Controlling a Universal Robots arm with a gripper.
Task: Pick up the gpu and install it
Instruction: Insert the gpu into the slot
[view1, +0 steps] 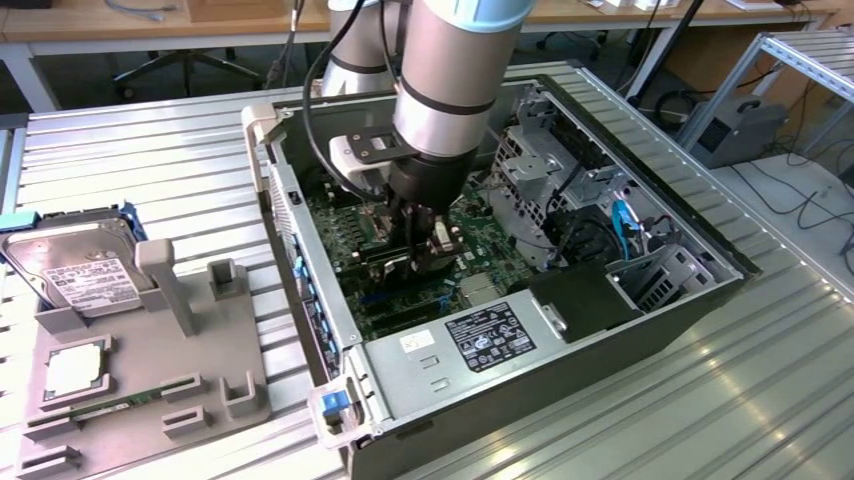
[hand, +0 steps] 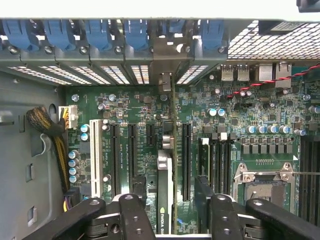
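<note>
The gpu (hand: 165, 185) stands on edge in a motherboard (hand: 235, 105) expansion slot, its bracket end (hand: 165, 82) up against the case's rear slot openings. A printed NVIDIA label shows on its top edge. My gripper (hand: 170, 200) straddles the card, its black fingers (hand: 137, 192) apart with a gap on each side, touching nothing. In the exterior view the gripper (view1: 416, 250) reaches down inside the open computer case (view1: 534, 340), just above the board.
Blue slot clips (hand: 95, 32) line the case's rear wall. A drive cage (view1: 541, 180) and cables fill the exterior view's right half of the case. A grey fixture (view1: 174, 350) on the exterior view's left holds a silver hard drive (view1: 80, 270), a processor (view1: 74, 370) and a memory stick (view1: 100, 408).
</note>
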